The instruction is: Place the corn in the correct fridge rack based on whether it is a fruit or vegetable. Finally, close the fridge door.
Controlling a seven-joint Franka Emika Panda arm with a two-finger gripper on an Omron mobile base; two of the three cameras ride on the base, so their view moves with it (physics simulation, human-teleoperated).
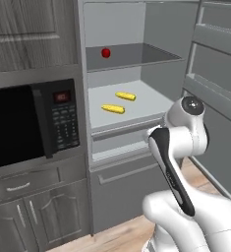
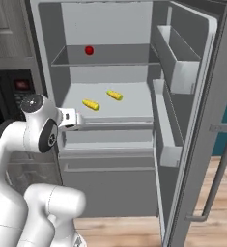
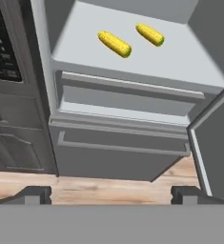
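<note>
Two corn cobs lie on the pale fridge rack, apart from each other and both lengthwise across the shelf. The nearer corn sits toward the front lip, and the second corn cob lies farther back and a little to the right; in the hand view the nearer one is at upper left with its greenish end pointing right and down. Above them, on the darker grey shelf, a small red ball rests near the back wall. The fridge door stands wide open on the right, its inner bins facing the compartment and its vertical handle visible on the outer edge in the right base view. The gripper hangs empty in front of the rack, above its level and well clear of the corn, with its two dark fingertips set far apart. A black-fronted microwave sits in the cabinets to the left of the fridge, above grey wood-grain cupboard doors. The floor is pale wood planking
</note>
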